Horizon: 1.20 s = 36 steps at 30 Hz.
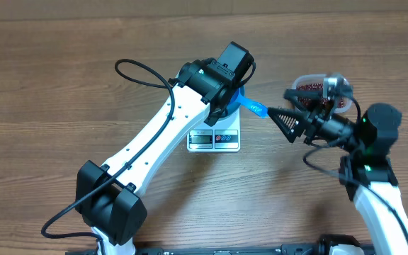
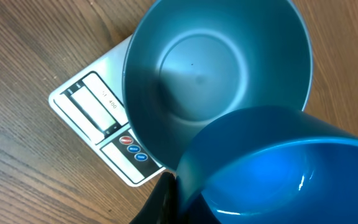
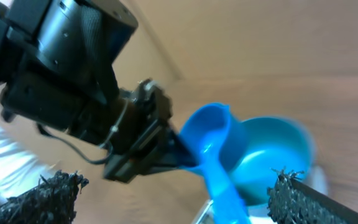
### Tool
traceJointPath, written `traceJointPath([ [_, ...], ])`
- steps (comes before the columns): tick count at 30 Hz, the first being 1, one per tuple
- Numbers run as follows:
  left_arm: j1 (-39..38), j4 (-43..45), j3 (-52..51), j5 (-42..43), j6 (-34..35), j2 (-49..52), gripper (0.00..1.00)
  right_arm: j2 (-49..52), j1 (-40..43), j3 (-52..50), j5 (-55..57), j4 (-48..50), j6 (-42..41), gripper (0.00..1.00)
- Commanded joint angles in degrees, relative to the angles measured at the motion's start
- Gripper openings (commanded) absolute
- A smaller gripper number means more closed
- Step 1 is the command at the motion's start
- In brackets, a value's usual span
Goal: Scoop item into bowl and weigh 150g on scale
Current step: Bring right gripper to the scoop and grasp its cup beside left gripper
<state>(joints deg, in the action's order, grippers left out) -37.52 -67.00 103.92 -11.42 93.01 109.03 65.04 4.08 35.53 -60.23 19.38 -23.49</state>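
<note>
The blue bowl [image 2: 216, 68] stands on the white scale [image 2: 86, 106] with nothing inside it. My left gripper [image 2: 173, 186] is shut on the rim of the small blue scoop [image 2: 278, 174] and holds its cup just above the bowl. In the overhead view the scoop's handle [image 1: 255, 109] sticks out to the right, past the scale [image 1: 214, 139]. My right gripper [image 3: 173, 193] is open, its fingers on either side of the handle's [image 3: 225, 193] end without touching it. Dark red-brown beans [image 1: 310, 88] lie in the clear container [image 1: 333, 83] behind the right gripper [image 1: 282, 108]. No beans show in the scoop.
The left arm [image 1: 154, 138] crosses the table from the near left to the scale. The right arm [image 1: 370, 156] stands at the near right, close to the container. Bare wooden tabletop [image 1: 62, 78] lies to the left and at the back.
</note>
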Motion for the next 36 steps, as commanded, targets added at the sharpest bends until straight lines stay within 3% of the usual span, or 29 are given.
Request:
traceJointPath([
  [1,-0.17,0.31,0.76,-1.2,0.66,0.04,0.04,5.92,0.13,1.11,-7.87,8.13,-25.79,1.0],
  [3,-0.17,0.7,0.76,-1.2,2.69,0.04,0.04,7.98,0.13,1.11,-7.82,11.08,-31.98,1.0],
  [12,-0.15,3.02,0.76,0.07,7.34,0.04,0.04,9.68,0.13,1.11,-1.03,13.51,-38.21,1.0],
  [16,-0.02,3.21,0.76,5.55,9.49,0.04,0.04,9.68,0.11,1.11,2.03,13.09,-38.23,1.0],
  [26,1.73,3.19,0.79,7.19,8.96,0.02,0.04,9.68,0.11,1.07,11.89,5.64,-35.82,1.0],
  [36,0.48,5.25,0.79,8.09,9.01,0.02,0.04,9.68,0.07,1.07,11.32,4.04,-34.97,1.0],
])
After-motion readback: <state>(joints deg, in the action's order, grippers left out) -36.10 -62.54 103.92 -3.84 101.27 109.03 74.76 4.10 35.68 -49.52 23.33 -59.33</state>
